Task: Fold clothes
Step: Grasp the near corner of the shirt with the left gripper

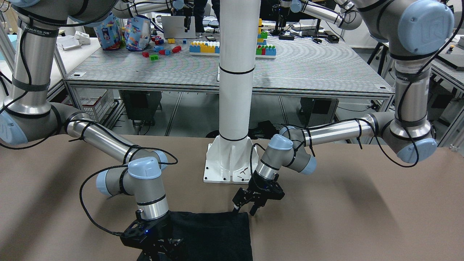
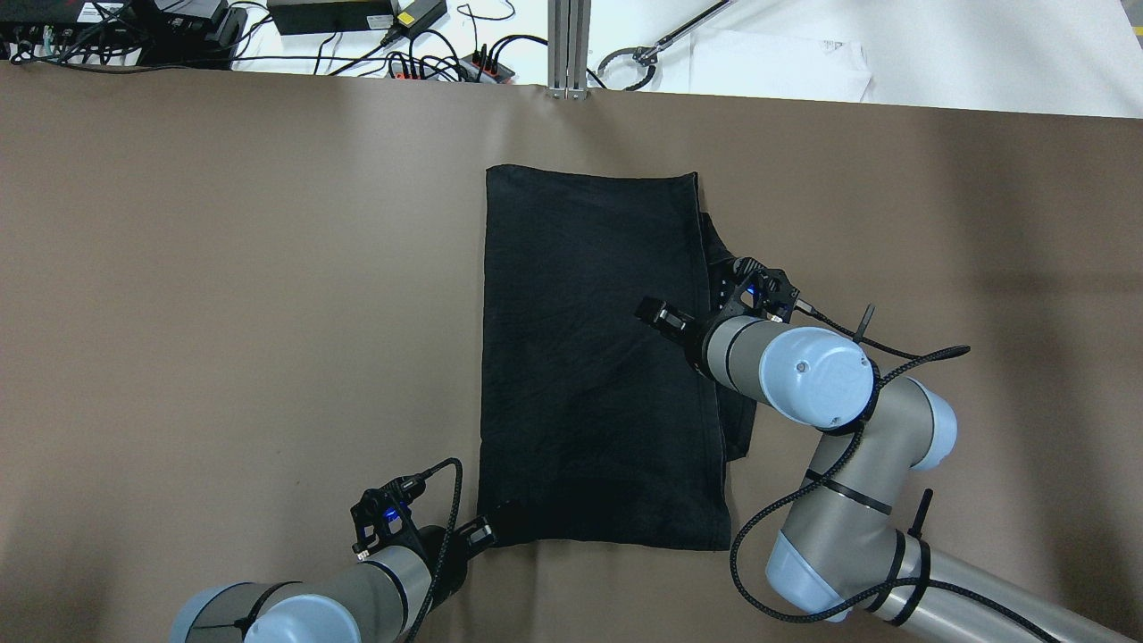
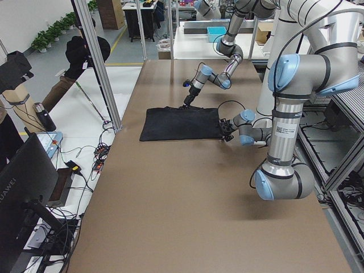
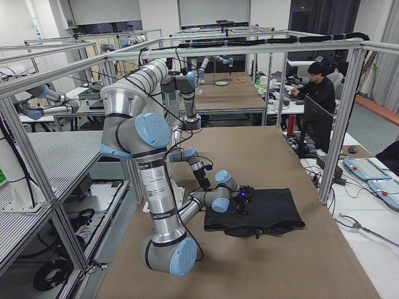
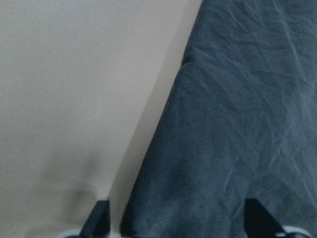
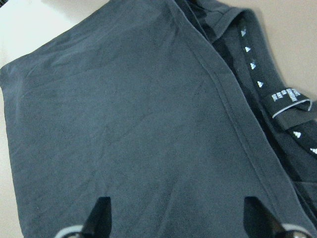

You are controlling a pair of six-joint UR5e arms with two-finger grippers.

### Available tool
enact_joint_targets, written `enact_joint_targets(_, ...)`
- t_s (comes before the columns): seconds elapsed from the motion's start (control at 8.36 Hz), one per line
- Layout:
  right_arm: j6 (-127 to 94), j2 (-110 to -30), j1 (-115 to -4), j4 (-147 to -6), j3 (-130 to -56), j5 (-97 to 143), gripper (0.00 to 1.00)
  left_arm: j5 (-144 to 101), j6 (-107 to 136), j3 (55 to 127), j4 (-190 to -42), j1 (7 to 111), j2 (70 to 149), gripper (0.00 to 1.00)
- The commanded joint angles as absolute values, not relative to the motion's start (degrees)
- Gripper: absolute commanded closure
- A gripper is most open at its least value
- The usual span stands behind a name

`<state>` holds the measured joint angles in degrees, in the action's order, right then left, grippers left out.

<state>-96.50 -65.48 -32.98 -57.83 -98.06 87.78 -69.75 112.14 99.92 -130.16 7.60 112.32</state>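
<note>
The black garment [image 2: 589, 357] lies flat on the brown table [image 2: 223, 313] just out from the white pillar [image 1: 235, 72], its short edge close to the pillar's base and its length running away from it. It looks to me already doubled once. A hemmed edge runs down the side to the pillar's right as the robot counts, and an under layer with a printed waistband [image 6: 277, 84] sticks out beyond that hem. My left gripper [image 1: 245, 209] sits low between the pillar base and the cloth, at the corner nearest the pillar. Its jaws are spread and empty, one finger over bare table and the other over fabric, so they straddle the edge as if lined up for a pinch. My right gripper [image 6: 177, 223] is further out from the pillar, over the hemmed side about midway along the cloth, and is likewise released with nothing between its fingers. I read this spacing as deliberate: two holds along the cloth would let me carry it over evenly. The protruding waistband could drag and skew the next fold.
</note>
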Motion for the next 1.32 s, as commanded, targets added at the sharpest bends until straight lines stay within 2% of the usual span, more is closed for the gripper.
enact_joint_targets(0.0, -96.5, -65.48, -32.96, -57.83, -98.09, 87.8, 0.06, -68.99, 113.2, 99.84, -130.17, 8.61, 112.59, 0.08)
enact_joint_targets(0.6, -96.5, -65.57, -33.05, -57.83, -98.09, 87.8, 0.06, -69.26, 112.94, 98.44, -130.17, 8.26, 113.29, 0.08)
enact_joint_targets(0.72, -96.5, -65.57, -33.05, -57.83, -98.09, 87.8, 0.06, -69.17, 113.03, 98.44, -130.08, 8.35, 113.73, 0.19)
enact_joint_targets(0.84, -96.5, -65.65, -33.05, -57.83, -98.09, 87.72, 0.06, -69.17, 113.11, 98.52, -130.17, 8.35, 114.08, 0.42)
enact_joint_targets(0.96, -96.5, -65.74, -33.05, -57.83, -98.09, 87.8, 0.06, -69.17, 113.12, 98.53, -130.17, 8.44, 114.08, 0.72)
enact_joint_targets(1.08, -96.5, -65.74, -33.05, -57.83, -98.09, 87.72, 0.06, -69.17, 113.03, 98.53, -130.17, 8.52, 114.0, 0.98)
enact_joint_targets(1.2, -96.5, -65.74, -33.05, -57.83, -98.09, 87.8, 0.06, -69.34, 113.03, 98.61, -130.17, 8.53, 113.82, 1.0)
